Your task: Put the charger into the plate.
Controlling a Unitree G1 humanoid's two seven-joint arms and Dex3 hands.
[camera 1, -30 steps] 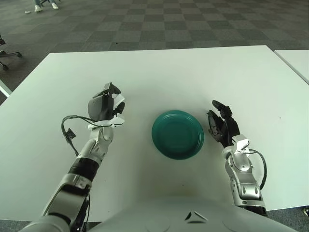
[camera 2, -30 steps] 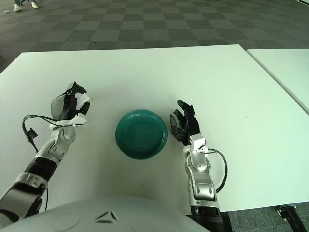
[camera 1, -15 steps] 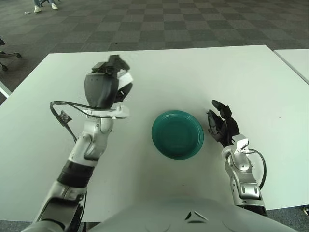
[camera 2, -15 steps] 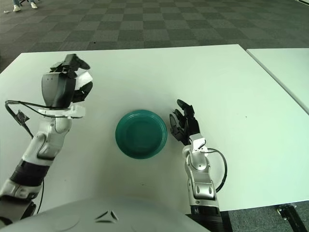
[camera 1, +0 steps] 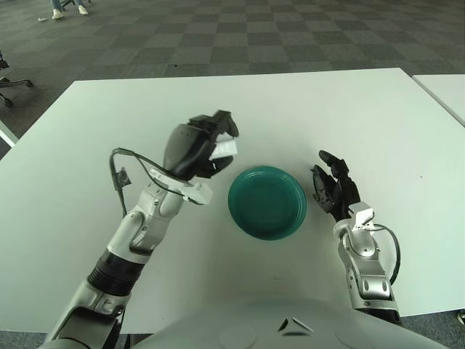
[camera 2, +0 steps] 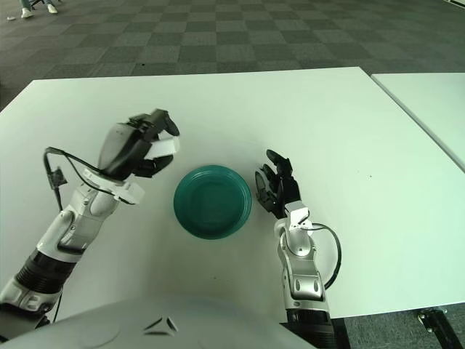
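A white charger (camera 1: 224,148) is held in my left hand (camera 1: 211,145), whose fingers are curled around it. That hand hangs above the table just left of the green plate (camera 1: 267,201), near its upper-left rim. The plate has nothing in it. My right hand (camera 1: 333,185) shows just right of the plate with its fingers spread and nothing between them.
A black cable (camera 1: 123,177) loops off my left forearm above the white table (camera 1: 378,123). A second white table (camera 1: 445,91) stands at the far right, across a narrow gap. Beyond the far table edge lies dark checkered carpet.
My left hand has carried the charger up off the table's left side and rightward to the plate's left rim. The right hand has not moved.
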